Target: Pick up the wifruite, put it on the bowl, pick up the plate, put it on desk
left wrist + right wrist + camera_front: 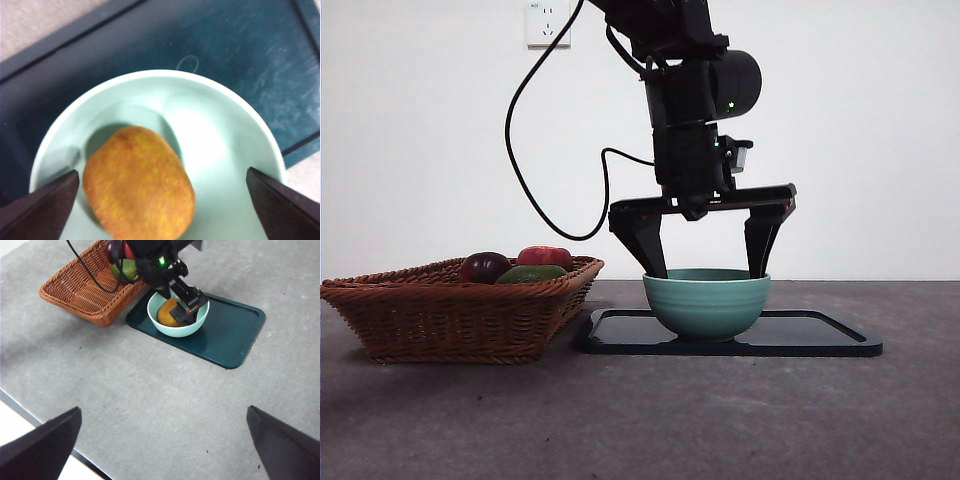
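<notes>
Fruit: one brownish-orange oval wifruite [138,182] lay inside one mint-green ceramic bowl [706,301].
Tray: one dark rectangular tray [820,337] under bowl.
Basket: one wicker basket [460,315], three fruits.
Left gripper [704,266]: spread, over bowl.
Right gripper [160,440]: spread, well apart.

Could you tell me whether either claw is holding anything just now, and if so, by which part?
Nothing is held. The left claw is open over the bowl, the wifruite lying loose inside; the right claw is open, empty.

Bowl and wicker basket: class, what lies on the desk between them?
Only the dark tray's edge, then bare desk. The right wrist view shows the bowl on that tray, whose corner nearly meets the basket.
</notes>
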You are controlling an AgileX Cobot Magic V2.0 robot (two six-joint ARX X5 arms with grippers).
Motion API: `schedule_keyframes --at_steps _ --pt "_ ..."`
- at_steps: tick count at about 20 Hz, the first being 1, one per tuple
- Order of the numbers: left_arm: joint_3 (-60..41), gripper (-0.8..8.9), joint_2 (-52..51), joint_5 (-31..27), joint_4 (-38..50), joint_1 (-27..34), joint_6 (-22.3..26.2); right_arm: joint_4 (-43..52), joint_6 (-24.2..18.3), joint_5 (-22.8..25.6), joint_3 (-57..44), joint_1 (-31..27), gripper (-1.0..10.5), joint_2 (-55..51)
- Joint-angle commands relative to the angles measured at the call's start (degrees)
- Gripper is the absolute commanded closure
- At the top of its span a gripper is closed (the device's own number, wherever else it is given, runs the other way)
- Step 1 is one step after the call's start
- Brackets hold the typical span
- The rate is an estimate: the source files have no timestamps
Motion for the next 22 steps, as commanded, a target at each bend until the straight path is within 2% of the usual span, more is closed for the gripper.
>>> schedule_keyframes --at_steps 1,3,6,11,19,22 --pt "1.8 2.54 2.6 -0.2 0.2 -0.3 1.2 0.4 0.6 0.0 0.6 0.5 3.9 0.1" --pt "1.8 3.3 3.2 -0.2 0.1 -0.3 1.2 0.4 0.6 0.0 0.6 0.5 3.9 0.1" --pt "1.8 3.57 3.3 -0.2 0.1 -0.3 1.4 0.4 0.6 0.0 0.6 0.5 3.9 0.1" --pt "1.8 5.48 3.3 -0.2 0.6 -0.3 2.5 0.4 0.6 0.0 0.6 0.5 3.9 0.1" --pt "2.3 5.72 3.3 -0.2 0.7 -0.2 3.2 0.4 0.6 0.0 0.6 0.5 3.9 0.1" --pt "5.9 5.69 3.3 -0.2 -3.7 0.2 3.3 0.4 0.6 0.0 0.6 0.5 3.9 0.1"
